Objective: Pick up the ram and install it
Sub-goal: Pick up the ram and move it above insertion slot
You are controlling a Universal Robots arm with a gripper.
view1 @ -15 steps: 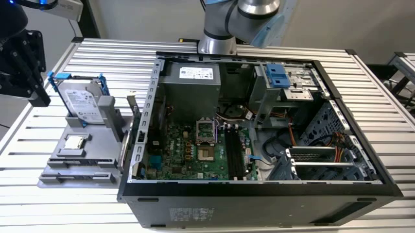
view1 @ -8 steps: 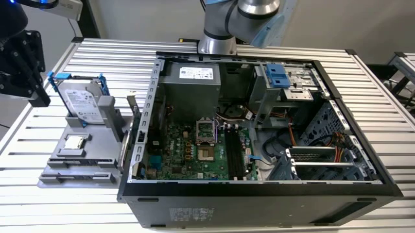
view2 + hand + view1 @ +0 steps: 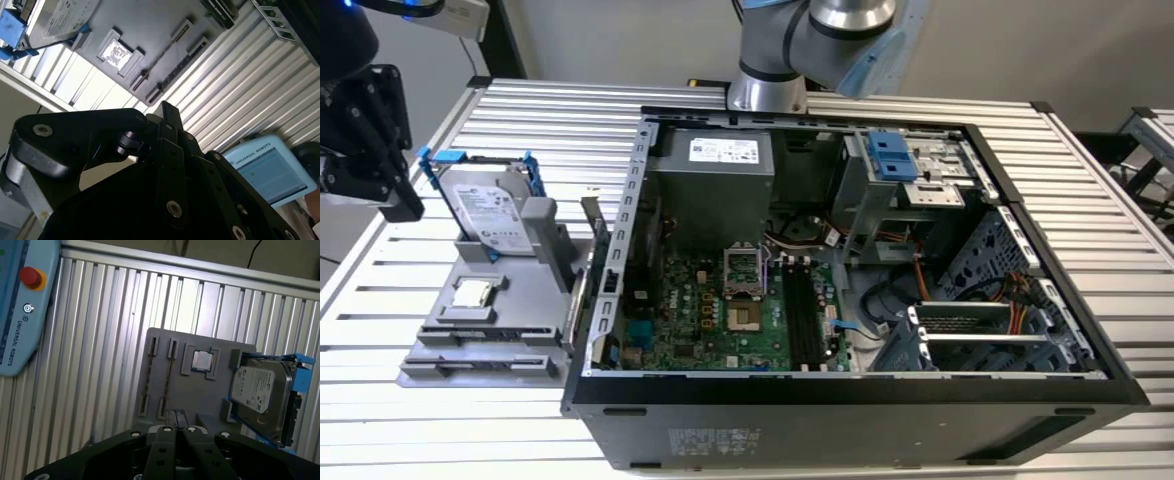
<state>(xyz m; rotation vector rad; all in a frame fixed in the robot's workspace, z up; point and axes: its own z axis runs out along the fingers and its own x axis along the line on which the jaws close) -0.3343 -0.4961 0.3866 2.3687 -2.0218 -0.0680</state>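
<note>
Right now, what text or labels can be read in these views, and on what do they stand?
teach pendant: maker's name along its edge, left unquoted.
hard drive: white label, print too small to read.
power supply: white label, too small to read.
computer case: sticker on its outer wall, too small to read.

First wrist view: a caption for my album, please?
Gripper above gray tray holding a processor chip and a blue-bracketed hard drive.
</note>
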